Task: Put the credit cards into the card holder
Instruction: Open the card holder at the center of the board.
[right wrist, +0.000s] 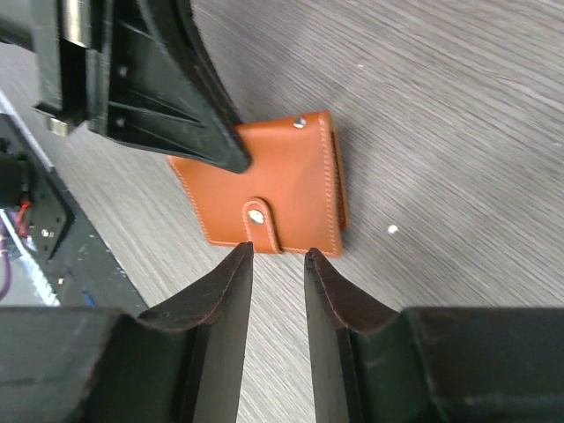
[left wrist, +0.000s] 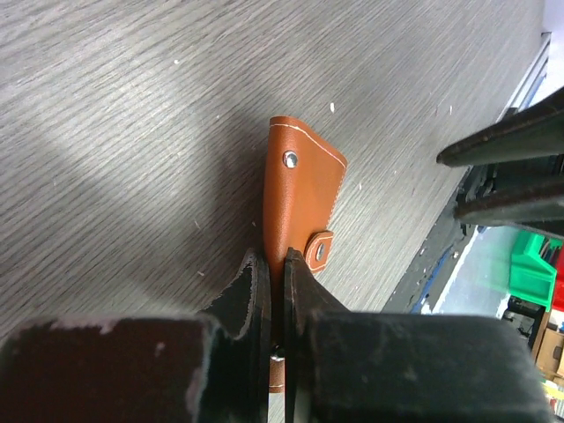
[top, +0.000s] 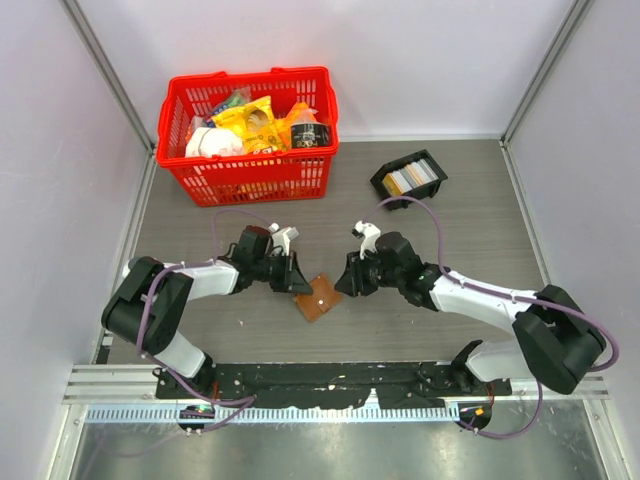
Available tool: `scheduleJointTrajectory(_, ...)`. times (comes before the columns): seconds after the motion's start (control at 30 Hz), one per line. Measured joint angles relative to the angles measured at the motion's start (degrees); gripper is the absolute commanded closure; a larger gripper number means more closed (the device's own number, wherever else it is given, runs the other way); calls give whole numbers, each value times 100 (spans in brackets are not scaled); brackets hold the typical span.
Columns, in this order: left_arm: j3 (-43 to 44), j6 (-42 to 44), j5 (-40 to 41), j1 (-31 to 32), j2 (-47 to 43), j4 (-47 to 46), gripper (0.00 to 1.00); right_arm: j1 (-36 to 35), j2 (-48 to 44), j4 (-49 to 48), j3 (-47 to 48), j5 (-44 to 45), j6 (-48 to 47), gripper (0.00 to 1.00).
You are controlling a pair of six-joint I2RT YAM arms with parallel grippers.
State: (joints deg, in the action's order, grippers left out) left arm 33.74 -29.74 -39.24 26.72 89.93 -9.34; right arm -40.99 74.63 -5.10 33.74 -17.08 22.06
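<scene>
Left wrist view: our left gripper (left wrist: 275, 264) pinches the card holder (left wrist: 300, 189) edge; right gripper (right wrist: 278, 260), jaws narrowly parted beside its snap tab (right wrist: 257, 216), is poised to grasp.

card holder (right wrist: 273, 189): smooth tan-brown leather with a soft sheen, pale stitching along the edges, small shiny metal snap studs
table (top: 440, 300): grey wood-grain surface, matt, finely streaked, with a few pale specks
left gripper (left wrist: 273, 282): black hard plastic, dull, its edges scuffed pale
right gripper (right wrist: 275, 264): black plastic, matt, slightly dusty
basket (top: 250, 175): glossy red plastic lattice
packets in the basket (top: 250, 122): shiny yellow wrappers
black tray (top: 408, 180): matt black
credit cards (top: 412, 177): smooth thin plastic, standing in the black tray
</scene>
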Motion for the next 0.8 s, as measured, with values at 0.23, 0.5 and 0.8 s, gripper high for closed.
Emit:
scheduleJointTrajectory(0.23, 201, 61, 219, 151, 138, 254, 100, -177, 772, -518, 13, -428, 262, 61)
scheduleJointTrajectory(0.5, 212, 39, 433, 181, 197, 339, 100, -424, 1652, -446, 463, -538, 236, 59)
scheduleJointTrajectory(0.8, 212, -28, 590, 144, 164, 444, 100, -533, 1888, -402, 680, -697, 140, 61)
